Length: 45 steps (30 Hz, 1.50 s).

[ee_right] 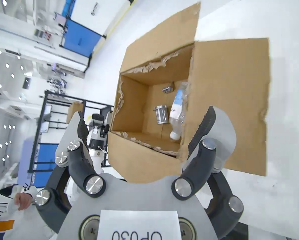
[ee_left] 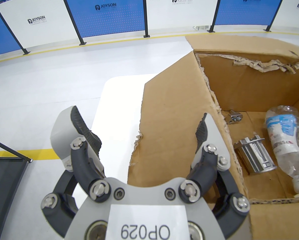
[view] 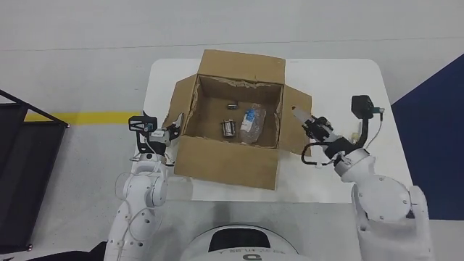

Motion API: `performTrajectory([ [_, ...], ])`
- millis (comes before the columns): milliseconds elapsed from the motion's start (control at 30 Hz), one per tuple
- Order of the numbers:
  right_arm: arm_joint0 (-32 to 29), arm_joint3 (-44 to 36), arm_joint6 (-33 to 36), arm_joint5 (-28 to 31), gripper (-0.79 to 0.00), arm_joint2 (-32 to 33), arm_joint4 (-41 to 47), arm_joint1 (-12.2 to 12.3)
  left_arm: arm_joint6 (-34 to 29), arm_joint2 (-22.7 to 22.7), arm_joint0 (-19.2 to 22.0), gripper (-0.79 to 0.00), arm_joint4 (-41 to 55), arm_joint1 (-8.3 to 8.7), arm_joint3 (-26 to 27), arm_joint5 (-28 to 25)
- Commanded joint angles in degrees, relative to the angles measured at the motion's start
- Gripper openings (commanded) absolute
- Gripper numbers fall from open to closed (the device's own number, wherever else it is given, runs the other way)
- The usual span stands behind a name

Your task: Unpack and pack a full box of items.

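A brown cardboard box [view: 228, 163] stands open on a white rounded bench [view: 341, 87] with its four flaps spread outward. Most of the bare bench lies to its right. The left claw [ee_left: 139, 116] hangs at the box's left flap, fingers wide apart and empty. The right claw [ee_right: 145, 113] hangs over the right flap, also wide and empty. On the box floor lies a clear plastic bottle with a blue label [view: 251, 122]. A ribbed silver metal cylinder [view: 228, 127] lies just beside the bottle. A small metal bracket [view: 233, 106] sits near the far wall.
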<state>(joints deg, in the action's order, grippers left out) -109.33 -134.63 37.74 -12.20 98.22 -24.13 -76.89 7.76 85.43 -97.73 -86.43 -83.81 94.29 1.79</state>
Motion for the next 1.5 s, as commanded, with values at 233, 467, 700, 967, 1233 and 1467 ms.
performTrajectory([
  [233,-3.55,11.02,3.34,3.23,0.000,20.15,15.59,0.78,0.00,0.00,0.00,0.000,0.00,0.00,0.00,0.00],
  [467,5.93,21.08,0.73,-9.07,0.000,15.76,3.62,1.91,0.00,0.00,0.00,0.000,0.00,0.00,0.00,0.00],
  [700,16.14,31.87,-2.86,-17.52,0.000,8.78,-6.77,2.54,0.00,0.00,0.00,0.000,0.00,0.00,0.00,0.00],
  [967,20.18,37.18,-4.41,-20.75,0.000,5.16,-12.68,2.90,0.00,0.00,0.00,0.000,0.00,0.00,0.00,0.00],
  [1233,21.93,40.22,-5.92,-23.34,-0.083,1.89,-17.42,2.99,0.00,0.00,0.00,0.000,0.00,0.00,0.00,0.00],
  [1467,22.78,41.09,-6.97,-25.59,-0.160,-0.74,-20.26,2.90,0.00,0.00,0.00,0.000,0.00,0.00,0.00,0.00],
])
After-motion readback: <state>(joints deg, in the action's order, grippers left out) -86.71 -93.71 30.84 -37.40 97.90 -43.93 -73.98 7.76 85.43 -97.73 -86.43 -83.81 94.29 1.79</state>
